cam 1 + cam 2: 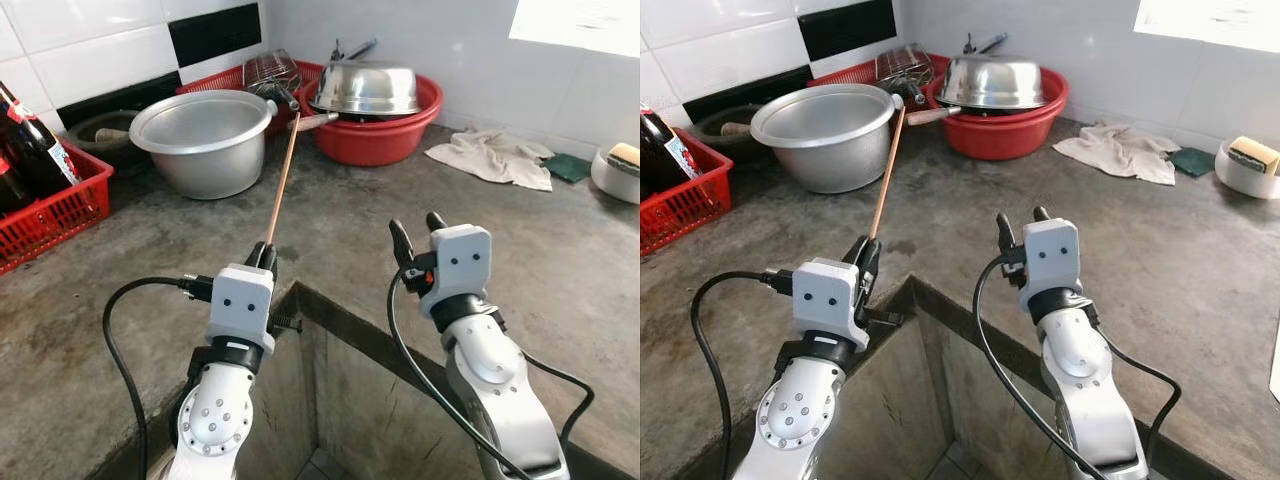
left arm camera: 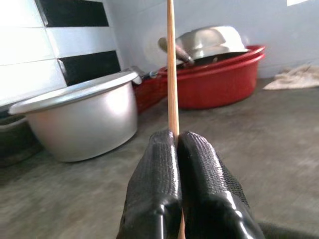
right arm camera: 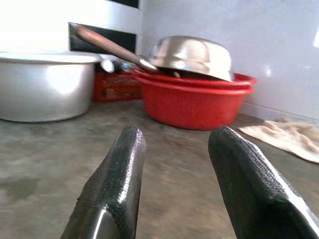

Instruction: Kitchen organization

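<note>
A long thin wooden stick point(image 1: 283, 178) points away from me toward the pots, and my left gripper point(image 1: 264, 254) is shut on its near end, above the concrete counter point(image 1: 330, 215) by the sink corner. In the left wrist view the stick point(image 2: 171, 69) rises from between the closed black fingers point(image 2: 159, 169). My right gripper point(image 1: 417, 235) hovers open over the counter a little to the right, nothing between its fingers point(image 3: 119, 174).
A big metal pot point(image 1: 207, 138) and a red basin point(image 1: 375, 130) holding a steel bowl point(image 1: 366, 88) stand at the back. A red crate with bottles point(image 1: 40, 165) is at left, a rag point(image 1: 492, 156) and a white dish with a sponge point(image 1: 620, 170) at right. The sink pit point(image 1: 330, 400) opens below my arms.
</note>
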